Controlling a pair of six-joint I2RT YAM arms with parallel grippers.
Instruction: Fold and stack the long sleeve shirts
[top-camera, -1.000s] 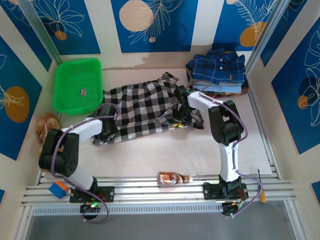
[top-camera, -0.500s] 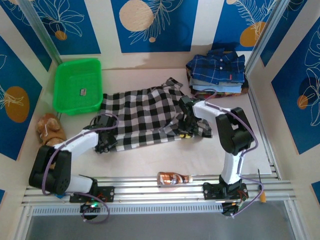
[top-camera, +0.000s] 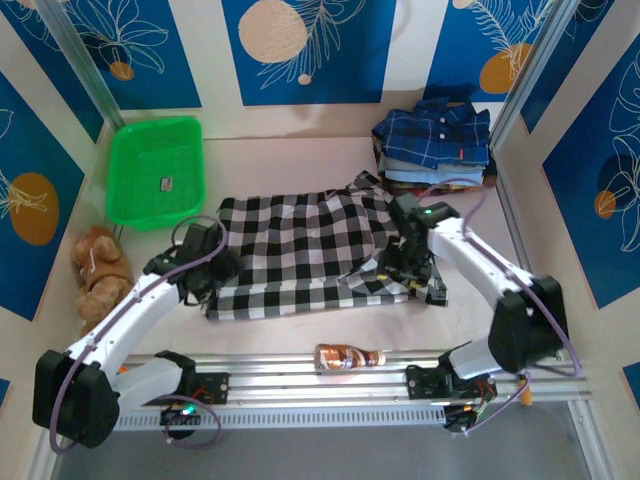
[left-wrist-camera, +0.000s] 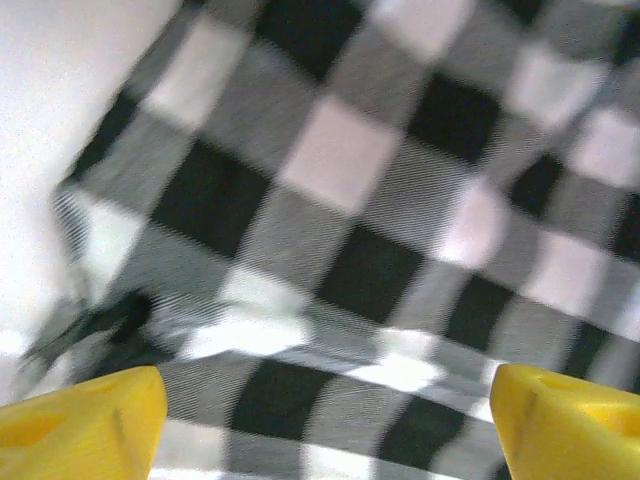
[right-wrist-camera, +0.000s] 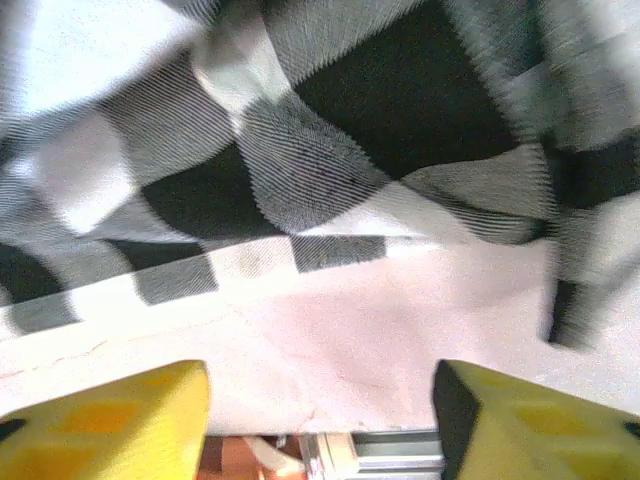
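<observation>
The black-and-white checked shirt (top-camera: 300, 250) lies spread flat in the middle of the table, collar end to the right. My left gripper (top-camera: 210, 274) hovers over its left edge and is open; in the left wrist view the yellow fingertips (left-wrist-camera: 85, 420) stand wide apart above the checked fabric (left-wrist-camera: 340, 180). My right gripper (top-camera: 405, 264) is at the shirt's right near corner, also open, with bare table (right-wrist-camera: 340, 340) between its fingers (right-wrist-camera: 115, 420) and the shirt's hem (right-wrist-camera: 330, 130) just beyond. Folded plaid shirts, the top one navy blue (top-camera: 432, 138), are stacked at the back right.
A green plastic basket (top-camera: 155, 170) sits at the back left, with a brown plush toy (top-camera: 100, 262) in front of it by the left wall. A brown bottle (top-camera: 348, 356) lies on the aluminium rail at the near edge.
Both arms have dragged the checked shirt toward the near edge, stretching it flat. Both grippers, which were closed on the fabric, now stand open and have let it go.
</observation>
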